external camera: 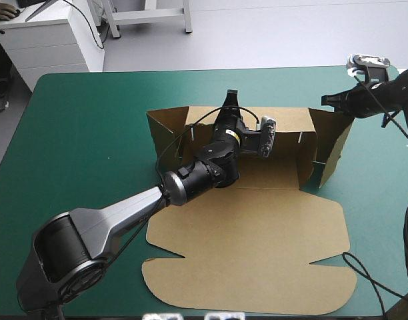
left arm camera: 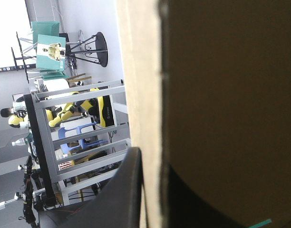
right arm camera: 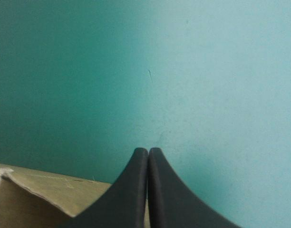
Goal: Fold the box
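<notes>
Across the box (external camera: 257,230), left end effector (external camera: 230,100) pinches rear wall (external camera: 291,121)

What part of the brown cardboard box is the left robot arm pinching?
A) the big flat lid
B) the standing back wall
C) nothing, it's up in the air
B: the left wrist view shows the standing back wall of the brown cardboard box running between the left jaws.
</notes>
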